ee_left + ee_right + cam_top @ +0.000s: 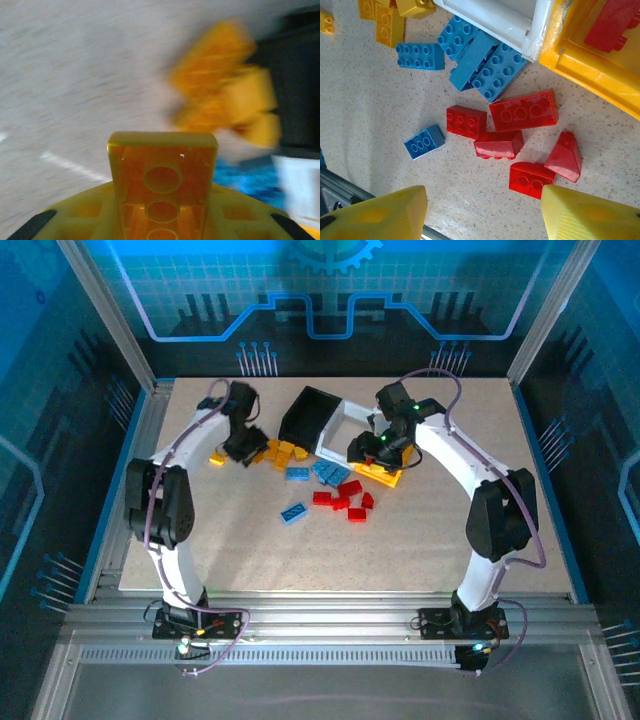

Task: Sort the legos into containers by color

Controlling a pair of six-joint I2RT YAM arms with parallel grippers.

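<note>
While my left gripper (242,448) pinches one orange-yellow brick (162,170), hollow underside toward the wrist camera, the loose orange-yellow bricks (225,95) blur in the upper right of that view. They lie just beside the black bin (300,75) at the right edge.

My right gripper (485,220) hangs with its fingers spread wide and nothing between them, above the red bricks (522,111). Five of these cluster mid-frame on the table (370,125). Blue bricks (485,60) butt against the rim of the white bin (505,17) at the top, and a single blue brick (424,141) lies apart to the left. The yellow bin (590,65) takes the upper right corner, touching the white bin's corner, with a red brick (615,22) inside it.

In the top view, bare board stretches from the red cluster down toward my bases and along the right edge of the table.
</note>
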